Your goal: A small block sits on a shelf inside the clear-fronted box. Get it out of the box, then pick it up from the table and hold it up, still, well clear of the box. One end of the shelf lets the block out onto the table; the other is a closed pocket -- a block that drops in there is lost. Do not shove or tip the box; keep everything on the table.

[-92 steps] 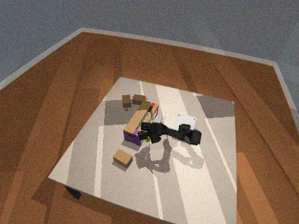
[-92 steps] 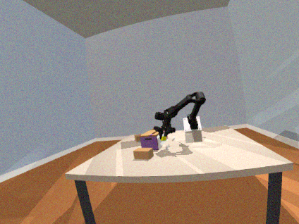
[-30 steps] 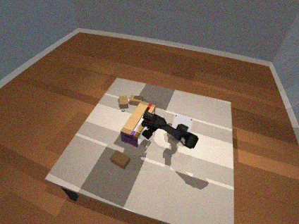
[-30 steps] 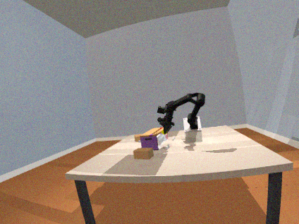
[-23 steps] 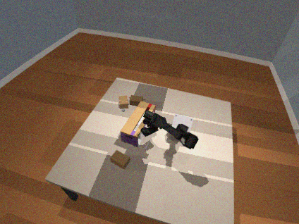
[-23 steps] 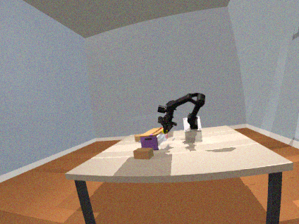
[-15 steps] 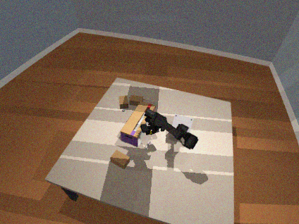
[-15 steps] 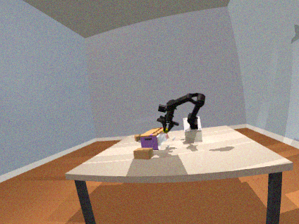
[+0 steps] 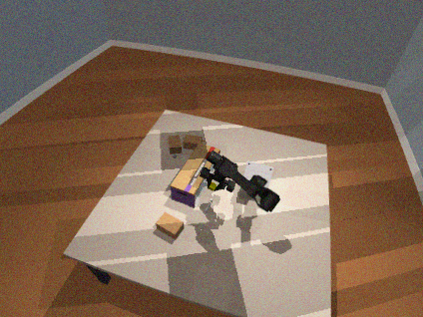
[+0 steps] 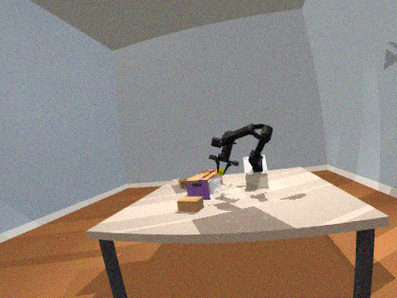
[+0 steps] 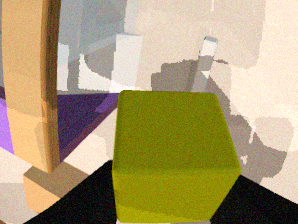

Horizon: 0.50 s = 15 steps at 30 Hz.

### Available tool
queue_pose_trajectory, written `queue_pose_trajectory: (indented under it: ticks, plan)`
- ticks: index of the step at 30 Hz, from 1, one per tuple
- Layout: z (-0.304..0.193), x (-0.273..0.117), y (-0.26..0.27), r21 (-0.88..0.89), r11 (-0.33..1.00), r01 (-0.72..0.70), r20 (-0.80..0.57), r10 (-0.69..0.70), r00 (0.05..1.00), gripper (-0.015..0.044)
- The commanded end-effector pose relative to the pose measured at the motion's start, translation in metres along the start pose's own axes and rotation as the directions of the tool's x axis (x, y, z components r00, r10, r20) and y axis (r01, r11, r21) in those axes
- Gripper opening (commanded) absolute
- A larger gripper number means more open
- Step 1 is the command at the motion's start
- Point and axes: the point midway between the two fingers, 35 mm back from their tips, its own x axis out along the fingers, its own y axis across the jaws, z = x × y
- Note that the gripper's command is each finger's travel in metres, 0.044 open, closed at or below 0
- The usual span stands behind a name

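A yellow block (image 9: 212, 186) (image 10: 221, 171) (image 11: 172, 132) is held above the table. My gripper (image 9: 213, 184) (image 10: 221, 172) (image 11: 161, 171) is shut on it, one dark finger on each side. The box (image 9: 186, 178) (image 10: 198, 189) (image 11: 26, 75) has a tan wooden top, a purple end and a clear front. It stands upright just left of the gripper in the top and exterior views, and at the upper left in the wrist view. A gap shows between block and box in the wrist view; its exact size is hard to tell.
A loose tan block (image 9: 170, 225) (image 10: 190, 204) (image 11: 40, 186) lies near the purple end of the box. Two brown blocks (image 9: 175, 145) (image 9: 193, 142) lie beyond the far end. The arm's white base (image 9: 264, 170) (image 10: 257, 181) stands right of the box.
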Motion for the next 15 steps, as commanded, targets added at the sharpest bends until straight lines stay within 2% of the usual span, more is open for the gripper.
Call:
queue_pose_trajectory:
  ticks: [1, 8, 15]
  plan:
    - [-0.002, -0.005, 0.001, 0.183, 0.983, -0.011, -0.017, 0.014, 1.0, 0.0]
    - [-0.004, -0.011, 0.002, 0.46, 0.888, -0.011, -0.04, 0.033, 0.999, 0.0]
    - [-0.005, -0.017, 0.003, 0.697, 0.717, 0.005, -0.062, 0.054, 0.997, 0.0]
